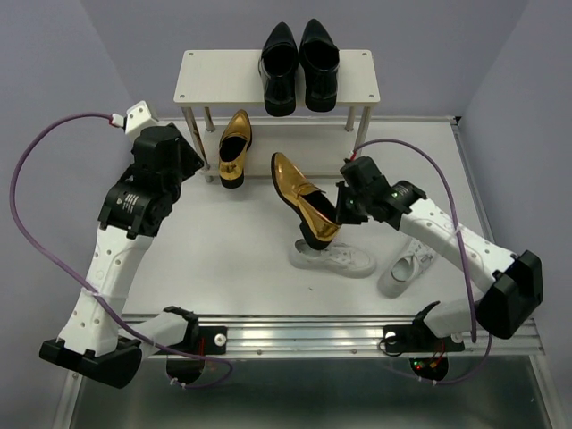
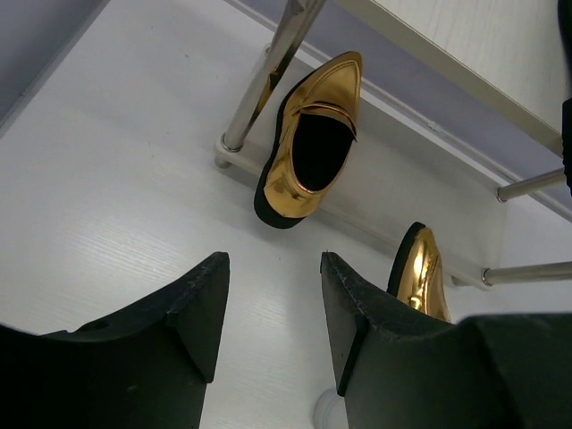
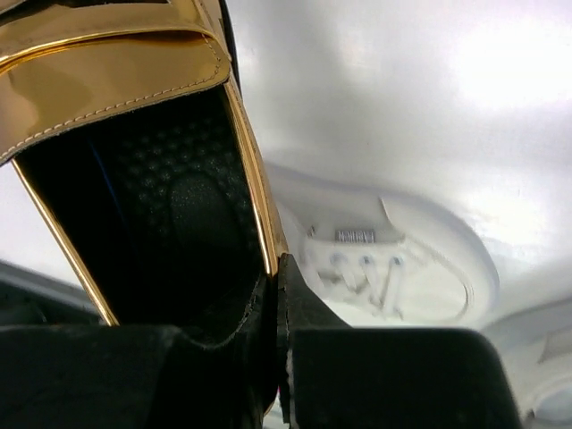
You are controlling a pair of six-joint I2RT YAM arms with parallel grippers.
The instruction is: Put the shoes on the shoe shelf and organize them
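Two black dress shoes (image 1: 280,67) (image 1: 318,64) stand side by side on the top board of the shoe shelf (image 1: 214,76). One gold loafer (image 1: 235,147) (image 2: 308,147) lies at the shelf's left front leg (image 2: 268,76), toe under the top board. My right gripper (image 1: 344,210) (image 3: 279,264) is shut on the side wall of the second gold loafer (image 1: 306,208) (image 3: 125,107), which hangs tilted above the table, toe toward the shelf. Below it lie two white sneakers (image 1: 335,257) (image 1: 407,268). My left gripper (image 2: 273,259) stands open and empty over the table, just short of the first loafer.
Purple cables (image 1: 27,179) (image 1: 429,170) loop from both wrists. A metal rail (image 1: 304,332) runs along the table's near edge. Greyish lavender walls close in the back and both sides. The held loafer's toe (image 2: 420,273) shows at the right of the left wrist view.
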